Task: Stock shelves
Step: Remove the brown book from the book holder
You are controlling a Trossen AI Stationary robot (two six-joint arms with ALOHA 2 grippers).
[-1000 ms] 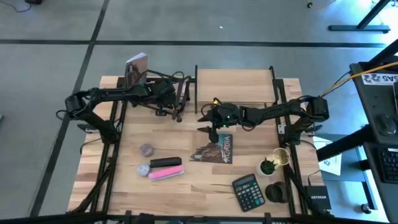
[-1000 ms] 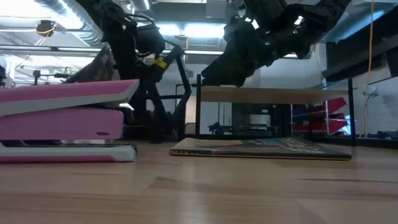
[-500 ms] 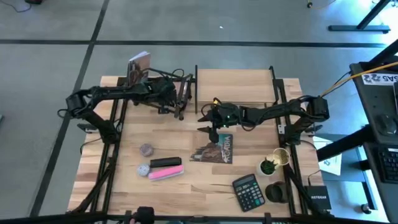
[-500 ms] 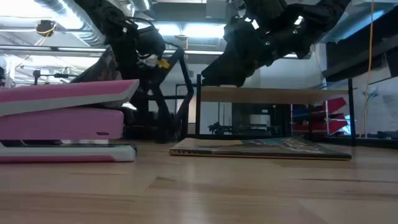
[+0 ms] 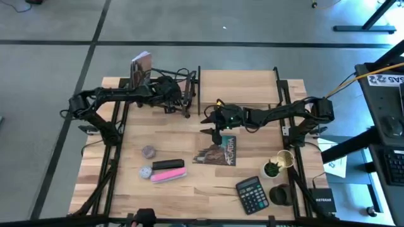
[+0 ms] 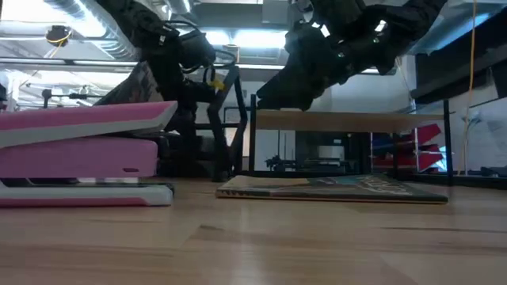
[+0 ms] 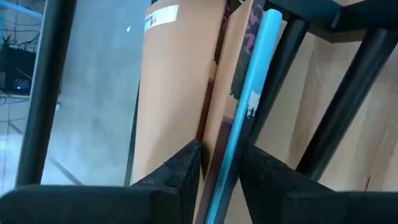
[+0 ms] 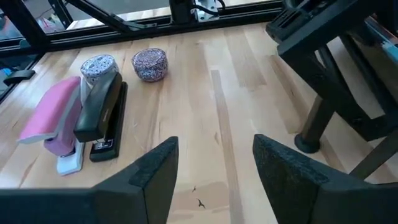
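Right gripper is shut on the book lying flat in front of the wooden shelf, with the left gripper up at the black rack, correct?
Not quite. The right gripper is open and holds nothing; the right wrist view shows bare tabletop between its fingers, and the book lies untouched on the table. The rest stands: the left gripper is at the black rack, beside the wooden shelf.

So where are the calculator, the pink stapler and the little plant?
calculator (image 5: 253, 194), high view, its keypad.
pink stapler (image 5: 168, 176), high view, middle of its pink top.
little plant (image 5: 272, 168), high view, its green leaves.
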